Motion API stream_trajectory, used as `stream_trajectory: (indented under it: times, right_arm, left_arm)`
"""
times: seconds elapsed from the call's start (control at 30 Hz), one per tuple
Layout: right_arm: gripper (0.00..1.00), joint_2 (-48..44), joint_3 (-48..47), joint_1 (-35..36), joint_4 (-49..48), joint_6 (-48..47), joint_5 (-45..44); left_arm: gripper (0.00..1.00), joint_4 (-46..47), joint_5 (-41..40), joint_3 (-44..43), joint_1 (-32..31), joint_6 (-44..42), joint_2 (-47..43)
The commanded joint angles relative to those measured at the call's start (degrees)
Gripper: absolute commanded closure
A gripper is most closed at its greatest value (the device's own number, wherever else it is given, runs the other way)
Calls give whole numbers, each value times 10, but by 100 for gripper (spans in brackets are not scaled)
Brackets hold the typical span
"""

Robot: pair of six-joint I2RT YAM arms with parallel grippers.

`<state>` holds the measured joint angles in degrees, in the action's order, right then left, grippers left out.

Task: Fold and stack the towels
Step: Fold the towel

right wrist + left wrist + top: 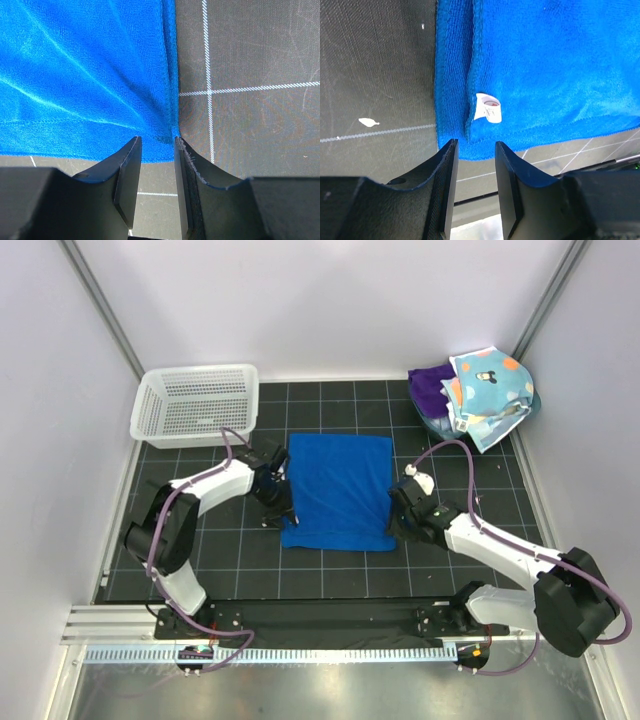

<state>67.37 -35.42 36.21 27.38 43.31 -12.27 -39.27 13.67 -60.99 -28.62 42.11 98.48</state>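
Note:
A royal blue towel [338,490] lies flat on the black grid mat in the middle. In the left wrist view its near-left corner [545,75] shows two layers and a small white tag [488,107]. My left gripper [276,512] is open, its fingertips [451,150] straddling the towel's near edge at that corner. My right gripper [398,525] is open at the near-right corner [90,75], where creases run toward my right finger [182,155]. A polka-dot towel [490,385] and a purple towel [430,390] are piled at the back right.
A white mesh basket [195,405] stands at the back left of the mat. The pile at the back right sits in a teal tub [438,426], mostly hidden. White walls close in both sides, and a metal rail runs along the near edge.

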Motion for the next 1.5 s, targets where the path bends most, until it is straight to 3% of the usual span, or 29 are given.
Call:
stream_trajectory:
  times: [0.0, 0.43, 0.83, 1.0, 1.13, 1.47]
  right_arm:
    - [60, -7, 2, -2, -22, 4, -2]
    - [60, -5, 4, -2, -26, 5, 1]
    - [60, -10, 3, -2, -22, 5, 1]
    - [60, -12, 4, -1, -21, 5, 1]
    - [60, -15, 4, -2, -19, 5, 0]
    - [53, -36, 13, -3, -7, 2, -12]
  left_arm:
    - [61, 21, -9, -11, -5, 11, 9]
    - [65, 29, -10, -14, -6, 17, 24]
    - [77, 23, -12, -21, -8, 17, 22]
    - [86, 18, -12, -26, -11, 16, 23]
    - [99, 17, -12, -30, -13, 16, 22]
    - [100, 2, -21, -29, -13, 16, -10]
